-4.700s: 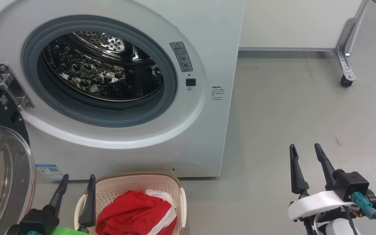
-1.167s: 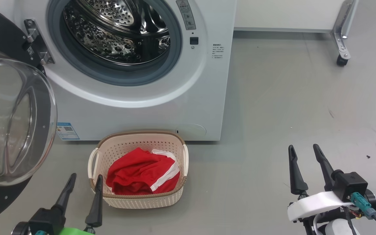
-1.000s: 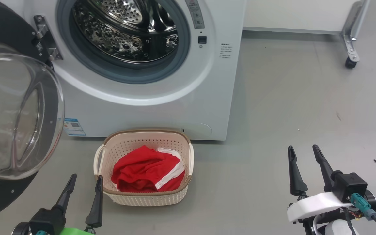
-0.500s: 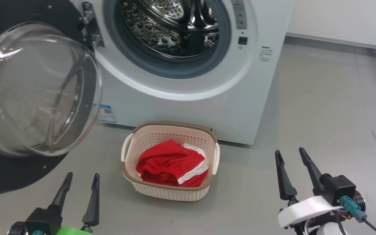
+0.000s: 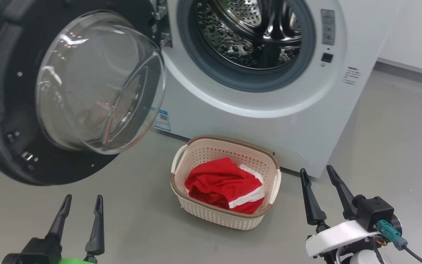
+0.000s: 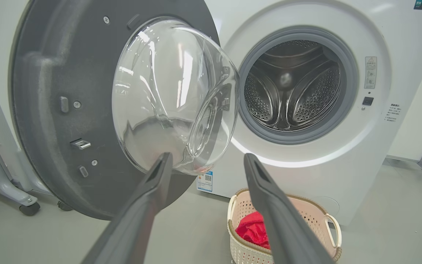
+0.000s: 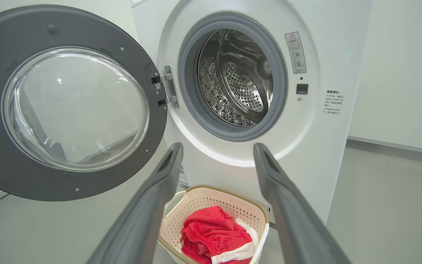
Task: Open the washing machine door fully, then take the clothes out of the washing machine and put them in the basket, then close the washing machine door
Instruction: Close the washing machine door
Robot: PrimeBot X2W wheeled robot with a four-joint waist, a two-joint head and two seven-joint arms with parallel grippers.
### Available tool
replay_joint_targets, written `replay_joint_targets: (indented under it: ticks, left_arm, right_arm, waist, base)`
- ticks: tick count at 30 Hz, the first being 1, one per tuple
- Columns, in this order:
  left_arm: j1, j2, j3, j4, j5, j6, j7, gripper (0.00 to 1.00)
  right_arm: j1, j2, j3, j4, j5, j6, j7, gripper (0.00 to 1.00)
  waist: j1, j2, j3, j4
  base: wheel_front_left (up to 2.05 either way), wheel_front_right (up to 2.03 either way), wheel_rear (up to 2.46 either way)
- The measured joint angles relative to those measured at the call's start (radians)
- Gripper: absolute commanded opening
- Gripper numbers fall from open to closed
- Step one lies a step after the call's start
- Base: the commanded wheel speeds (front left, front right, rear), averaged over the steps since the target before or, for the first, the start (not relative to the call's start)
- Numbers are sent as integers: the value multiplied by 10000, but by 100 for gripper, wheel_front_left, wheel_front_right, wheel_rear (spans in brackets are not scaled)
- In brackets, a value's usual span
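Both pincers are spread and grip nothing: my left pincer (image 5: pixel 82 200) hangs low in front of the washing machine door (image 5: pixel 2 91), my right pincer (image 5: pixel 316 171) just right of the basket (image 5: pixel 211 216). That door stands swung wide, left of the washing machine (image 5: pixel 269 124), whose steel drum (image 5: pixel 233 36) is exposed. Red-and-white clothes (image 5: pixel 218 183) lie in the basket on the floor (image 5: pixel 379 146), close before the machine.

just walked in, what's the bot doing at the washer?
Laundry unloading, near the end. The washing machine door stands wide open, the drum looks empty, and the red clothes lie in the basket on the floor before the washing machine. The left gripper and right gripper are open, holding nothing. Only closing the door is left.
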Motion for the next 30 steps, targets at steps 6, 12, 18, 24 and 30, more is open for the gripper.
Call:
replay_joint_targets:
  ticks: [6, 12, 18, 24, 30]
  left_arm:
    - [21, 0, 54, -267, 0, 0, -2, 100]
    - [61, 0, 326, -399, -6, 105, -2, 100]
    - [198, 0, 433, -552, -8, 130, -2, 100]
    - [337, -2, 541, -648, -31, 146, -2, 100]
    - [421, -2, 583, -725, -31, 150, -2, 100]
  right_arm:
    - [-88, -2, 38, -75, -4, 0, 0, 100]
    - [-275, -2, 328, -10, -4, 77, 0, 100]
    - [-389, -8, 558, 123, -2, 81, 0, 100]
    - [-434, -13, 700, 244, 48, 86, 0, 100]
    - [-605, -13, 779, 276, 96, 88, 0, 100]
  waist:
    - [0, 0, 45, 681]
    - [0, 0, 181, 1158]
    - [0, 0, 227, 1341]
    - [0, 0, 210, 1396]
    - [0, 0, 193, 1421]
  base:
    - [0, 0, 0]
    - [0, 0, 0]
    - [0, 0, 0]
    - [0, 0, 0]
    - [0, 0, 0]
